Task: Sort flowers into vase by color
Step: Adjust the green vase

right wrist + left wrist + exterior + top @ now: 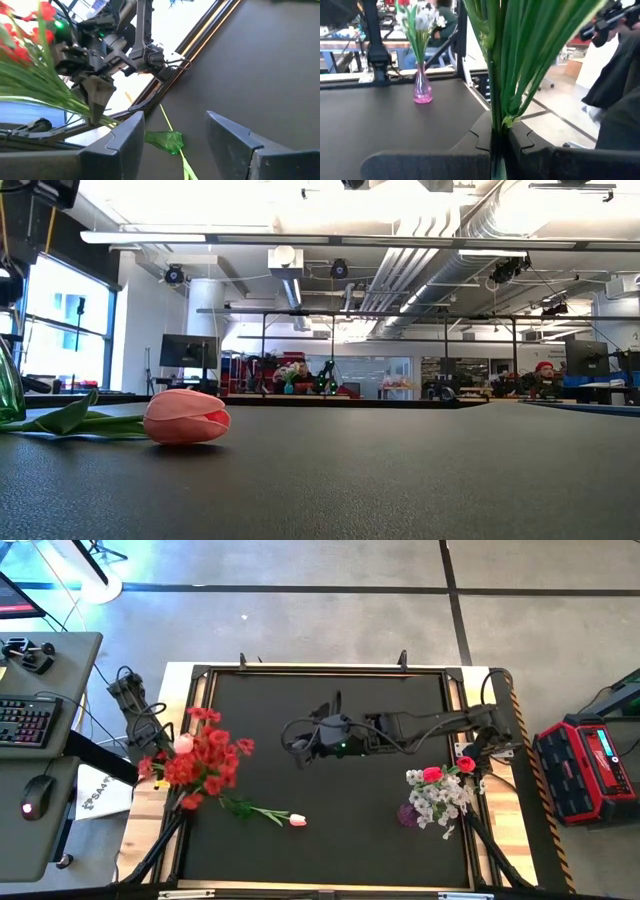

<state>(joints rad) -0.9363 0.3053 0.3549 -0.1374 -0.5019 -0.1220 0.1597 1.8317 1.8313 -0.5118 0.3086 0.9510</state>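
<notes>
My left gripper (498, 150) is at the table's left edge, shut on a bunch of red blossom sprigs (205, 760). It also shows in the right wrist view as the left gripper (97, 102). My right gripper (175, 137) is open and hovers over the table's middle (300, 748), touching nothing. A pale pink tulip (297, 820) lies flat on the mat on its bud and stem, and the low view shows the same tulip (186, 417). A purple vase (408, 812) on the right holds white blossoms (440, 798) and red-pink rosebuds (432, 774). My left gripper pinches several green stems (496, 120) of the red sprigs between its two fingers. In the right wrist view the fingers (95, 95) point down onto the stems (70, 102), lying across them. The blossoms fan out toward the table's middle. Where the stems' lower ends rest is hidden.
A green glass vessel (8, 390) shows at the low view's left edge beside the tulip's leaf (60, 420). The table's raised frame (320, 671) runs round the black mat. A desk with a keyboard (25, 722) stands off to the left, and a red case (585, 765) to the right.
</notes>
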